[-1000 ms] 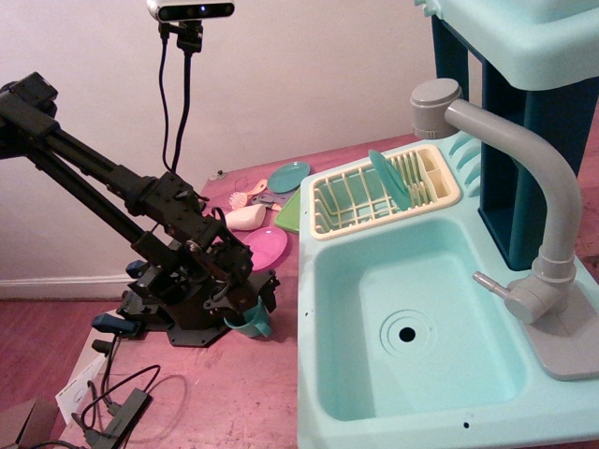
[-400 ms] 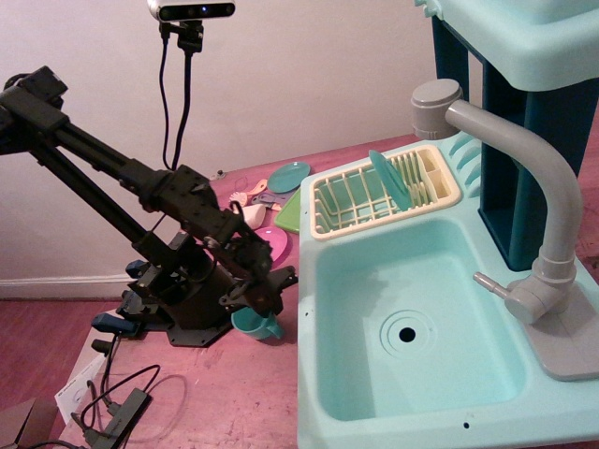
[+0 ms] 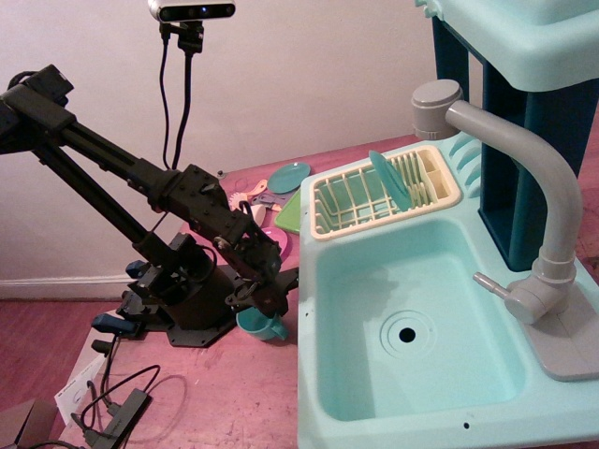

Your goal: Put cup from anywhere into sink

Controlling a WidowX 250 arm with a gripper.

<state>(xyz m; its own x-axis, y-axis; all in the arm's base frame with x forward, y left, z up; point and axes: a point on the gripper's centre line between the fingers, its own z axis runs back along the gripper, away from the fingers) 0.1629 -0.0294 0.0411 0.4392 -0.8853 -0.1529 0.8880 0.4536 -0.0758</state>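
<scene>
Black and angled downward, the gripper [image 3: 265,301] hangs at the end of the dark arm [image 3: 122,173], just left of the middle of the sink's left side. Its fingers reach down to the cup [image 3: 262,325], and they seem to close on the cup's rim, but the dark parts overlap there and I cannot tell for sure whether the claw holds it or how wide it stands.

The cup is teal and upright, with its opening facing up, and a small handle shows on its right side. It sits low over the pink table [image 3: 225,393], outside the sink [image 3: 412,327] and close beside the sink's left wall. I cannot tell whether its bottom touches the table.

The sink is a pale aqua basin with a round drain hole [image 3: 406,334] in the floor. A grey faucet [image 3: 524,196] stands on its right edge and curves over the basin. Behind the basin lies a cream dish rack [image 3: 386,194] with a teal plate [image 3: 385,180] standing upright in it.

Left of the rack, on the table, lie a flat teal plate [image 3: 288,176], a green plate [image 3: 289,215] and a pink plate [image 3: 277,241], partly hidden by the arm. A camera [image 3: 190,10] is mounted above, at the wall.
</scene>
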